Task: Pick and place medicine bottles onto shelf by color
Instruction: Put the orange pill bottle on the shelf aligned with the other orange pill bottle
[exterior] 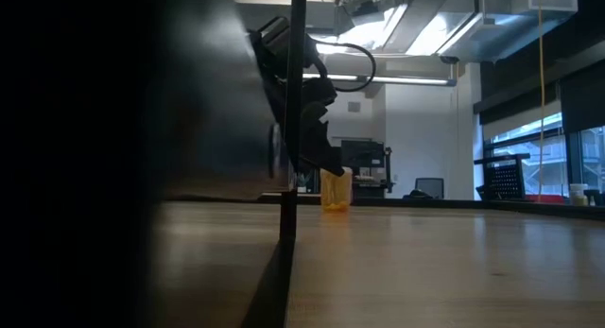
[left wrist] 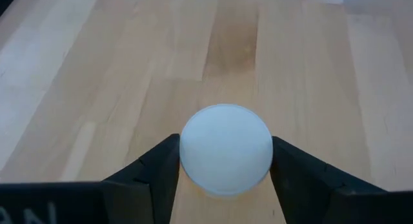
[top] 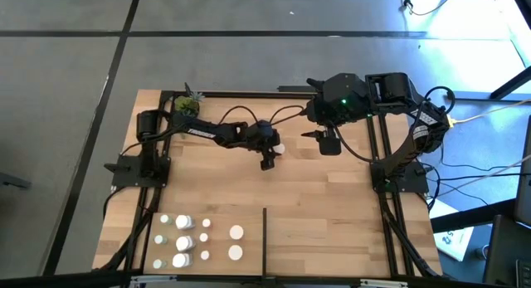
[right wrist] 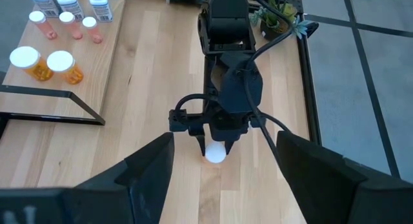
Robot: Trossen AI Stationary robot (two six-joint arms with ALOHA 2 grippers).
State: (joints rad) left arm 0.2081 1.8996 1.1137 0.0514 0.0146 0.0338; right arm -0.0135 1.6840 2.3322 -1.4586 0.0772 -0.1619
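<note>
Planked table (top: 315,213) under left hand (left wrist: 226,179) clamping white-capped bottle (left wrist: 226,150); right hand (right wrist: 226,179) gapes.

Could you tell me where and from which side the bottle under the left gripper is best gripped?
Grip the white cap, coming straight down from above. The bottle stands upright on the table, so its round cap faces up and gives two opposite sides. The left gripper already has a finger at each side of it.
</note>
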